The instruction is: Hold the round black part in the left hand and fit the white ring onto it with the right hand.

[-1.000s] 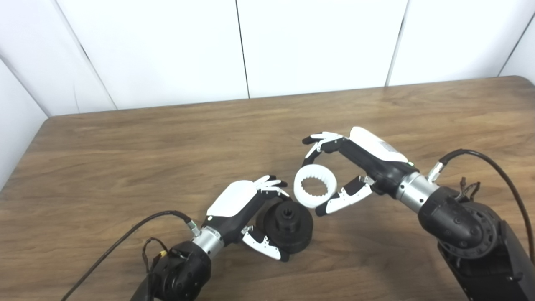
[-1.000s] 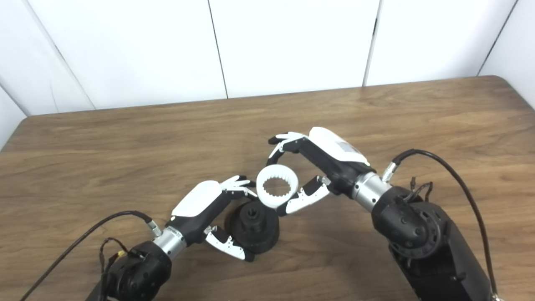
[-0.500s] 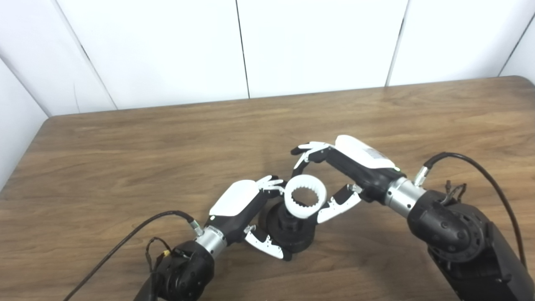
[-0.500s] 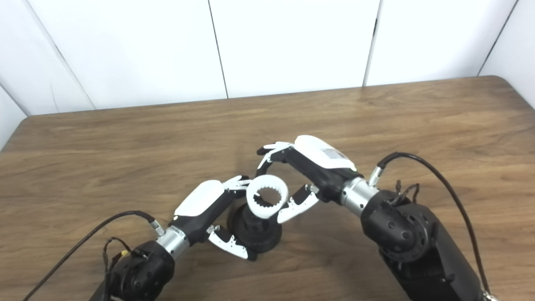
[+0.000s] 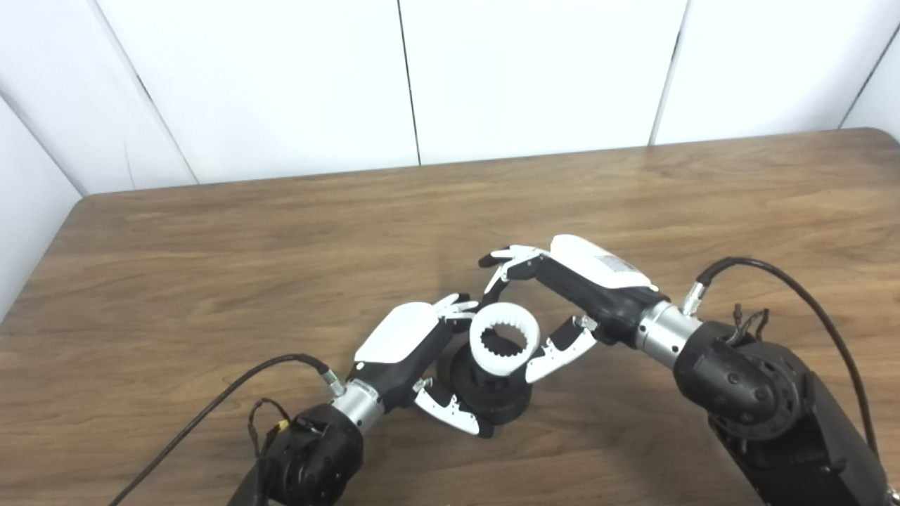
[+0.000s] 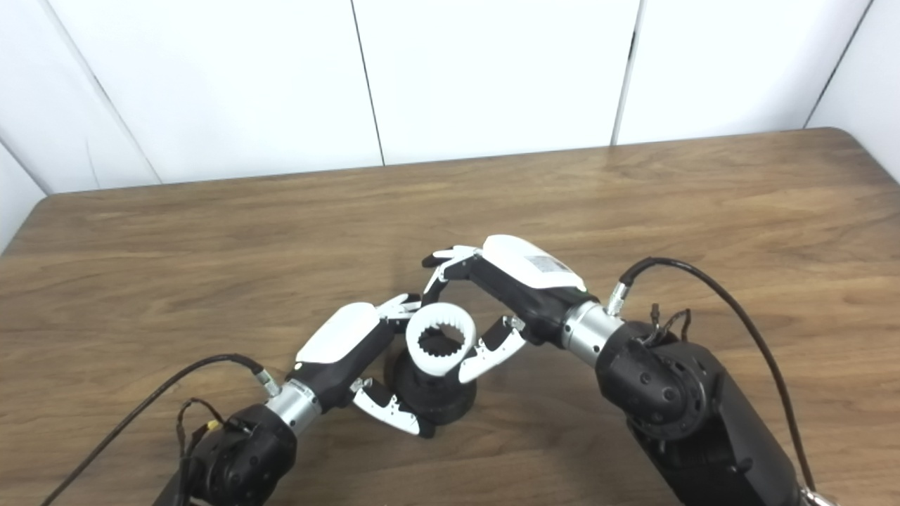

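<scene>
Wooden table (image 5: 211,267): right hand (image 5: 562,295) fingers (image 5: 503,263) around white ring (image 5: 504,342).

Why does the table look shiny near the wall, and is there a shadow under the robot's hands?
Left eye view: pale glare streaks the table by the wall. Right eye view: a soft shadow lies behind the black part and under the right hand; edges look slightly blurry.

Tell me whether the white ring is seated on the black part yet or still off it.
Cannot tell for sure. The white ring, gripped by the right hand, sits tilted over the black part in the left hand, apparently not fully seated.
</scene>
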